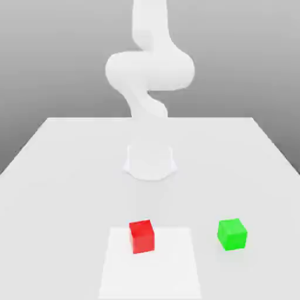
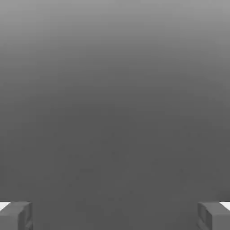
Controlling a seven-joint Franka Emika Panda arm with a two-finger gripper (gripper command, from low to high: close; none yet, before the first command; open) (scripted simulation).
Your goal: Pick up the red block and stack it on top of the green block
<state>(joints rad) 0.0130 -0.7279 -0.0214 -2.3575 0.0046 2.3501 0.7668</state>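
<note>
Standing spread wide apart, the jaws hold nothing; their fingertips (image 2: 15,215) appear at the two lower corners of the hand view, with only plain grey backdrop between them. Item: arm (image 1: 149,70), white, raised well above the tabletop (image 1: 70,158), base at mid-tabletop. Item: red block (image 1: 142,236), resting on a paler square patch (image 1: 170,269) of the tabletop, near the front, untouched. Item: green block (image 1: 232,234), on the tabletop toward the exterior view's right, well apart from the red one. Step in hand, as judged: approach for the pick. Recommended handling: bring the hand down squarely over the red block, align the jaws with two opposite faces, keep them spread until both faces are straddled, then close at mid-height.
</note>
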